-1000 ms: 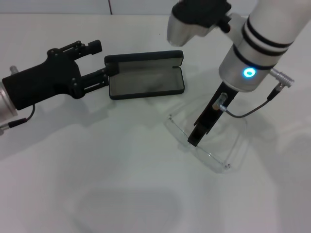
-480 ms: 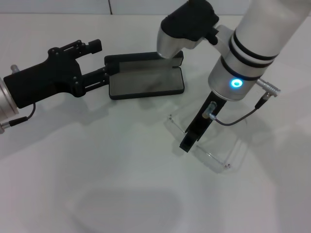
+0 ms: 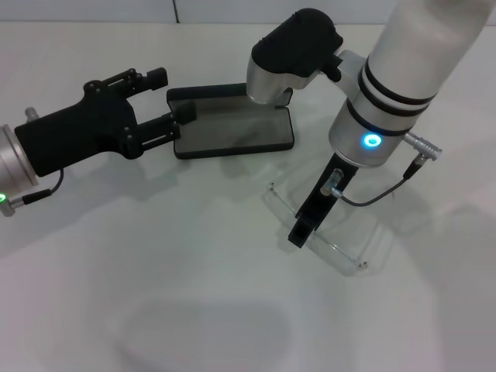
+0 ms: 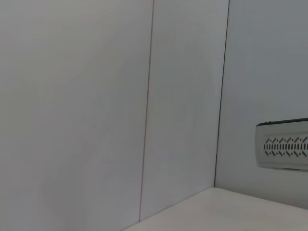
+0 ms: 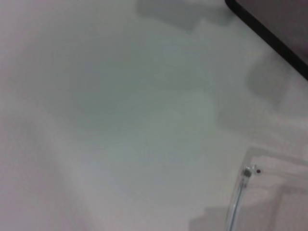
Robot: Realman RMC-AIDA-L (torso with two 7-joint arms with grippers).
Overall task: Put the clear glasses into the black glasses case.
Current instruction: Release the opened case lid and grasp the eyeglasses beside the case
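You see the head view evenly and brightly lit from above. The white table [image 3: 155, 256] shows no hard glare. Soft shadows fall under the left gripper [image 3: 167, 97] and beside the black glasses case [image 3: 232, 132]. A faint broad shadow lies low on the table. The clear glasses [image 3: 333, 232] show only as thin bright edges. A blue ring light glows on the right arm. The right wrist view is blurred throughout. The left wrist view is dimmer, flat grey, and sharp.

clear glasses [image 3: 325, 225] on table, black glasses case [image 3: 232, 128] open
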